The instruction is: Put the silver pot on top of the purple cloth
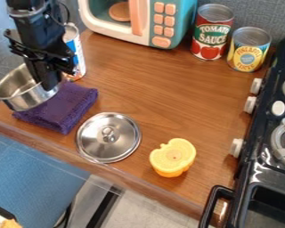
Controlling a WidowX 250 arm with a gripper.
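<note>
At the left, the black gripper (pixel 48 80) points downward and is shut on the right-hand rim of the silver pot (pixel 26 99). The open-topped pot overlaps the upper left part of the folded purple cloth (pixel 67 107) and extends past its left side. Whether the pot's base touches the cloth cannot be told. Part of the pot's rim and inside is hidden behind the gripper.
A can (pixel 77 53) stands close behind the gripper. The metal lid (pixel 108 137) lies right of the cloth, with a yellow toy (pixel 173 157) beyond it. Toy microwave (pixel 160 20) and two cans (pixel 213 32) (pixel 249 49) line the back; a stove (pixel 264 156) is at right.
</note>
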